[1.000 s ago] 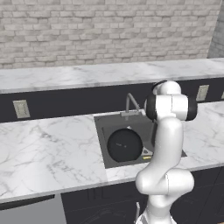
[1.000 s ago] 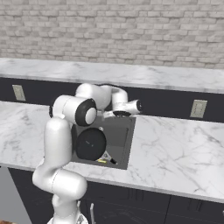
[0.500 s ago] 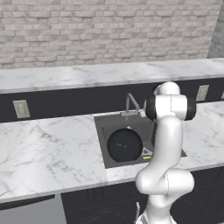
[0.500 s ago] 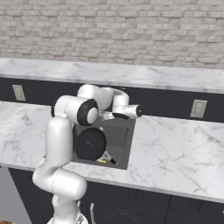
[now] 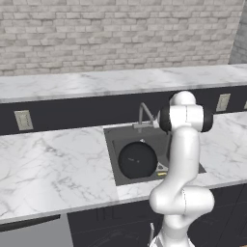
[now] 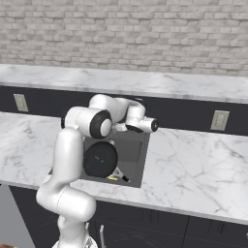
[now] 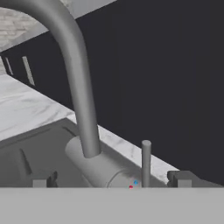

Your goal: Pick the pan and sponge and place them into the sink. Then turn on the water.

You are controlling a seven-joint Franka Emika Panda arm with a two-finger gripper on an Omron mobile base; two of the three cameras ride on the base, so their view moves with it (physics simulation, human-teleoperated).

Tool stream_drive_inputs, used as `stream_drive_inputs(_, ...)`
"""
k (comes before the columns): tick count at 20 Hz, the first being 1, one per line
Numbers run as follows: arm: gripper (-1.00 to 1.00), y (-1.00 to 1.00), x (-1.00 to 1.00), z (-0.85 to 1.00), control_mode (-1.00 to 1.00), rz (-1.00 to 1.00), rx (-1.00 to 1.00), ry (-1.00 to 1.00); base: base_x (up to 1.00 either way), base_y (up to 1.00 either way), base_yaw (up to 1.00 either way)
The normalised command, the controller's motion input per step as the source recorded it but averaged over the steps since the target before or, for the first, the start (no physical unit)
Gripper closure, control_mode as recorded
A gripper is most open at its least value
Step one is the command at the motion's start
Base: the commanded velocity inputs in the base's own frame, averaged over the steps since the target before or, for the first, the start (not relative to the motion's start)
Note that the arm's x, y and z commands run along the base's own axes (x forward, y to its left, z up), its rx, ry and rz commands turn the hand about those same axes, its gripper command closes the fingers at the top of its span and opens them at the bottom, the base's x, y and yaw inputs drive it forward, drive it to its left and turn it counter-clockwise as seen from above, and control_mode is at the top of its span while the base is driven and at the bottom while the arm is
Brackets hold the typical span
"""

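Pan [image 5: 137,160] lying flat in sink [image 5: 112,144], round black disc taking up most of basin floor. Sponge [image 5: 162,173] also in sink, just beside pan at near right corner, yellow edge showing; in right base view it sits at front of basin [image 6: 113,178]. Gripper [image 7: 113,180] up close at faucet [image 7: 78,87] base, fingers spread wide, nothing gripped. Thin upright lever [image 7: 146,162] with red and blue dots beside it sits between fingertips. No water running from spout.
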Motion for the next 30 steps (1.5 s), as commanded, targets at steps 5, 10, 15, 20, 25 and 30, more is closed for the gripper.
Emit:
stream_drive_inputs(5,-1.0,-0.03,0.3,0.0,-1.0,0.0,0.01,-0.05,0.0,0.0,0.0)
stream_drive_inputs(10,-1.0,0.0,0.2,-0.07,-1.0,-0.01,0.0,-0.07,0.0,0.0,0.0)
stream_drive_inputs(15,-1.0,0.0,0.12,-0.17,-1.0,-0.04,0.0,-0.08,0.0,0.0,0.0)
stream_drive_inputs(20,-1.0,0.0,0.11,-0.17,-1.0,-0.08,0.0,-0.09,0.0,0.0,0.0)
stream_drive_inputs(25,-1.0,0.0,0.16,-0.06,-1.0,-0.1,0.0,-0.08,0.0,0.0,0.0)
stream_drive_inputs(30,-1.0,-0.06,0.3,0.0,-1.0,-0.1,0.0,-0.06,0.0,0.0,0.0)
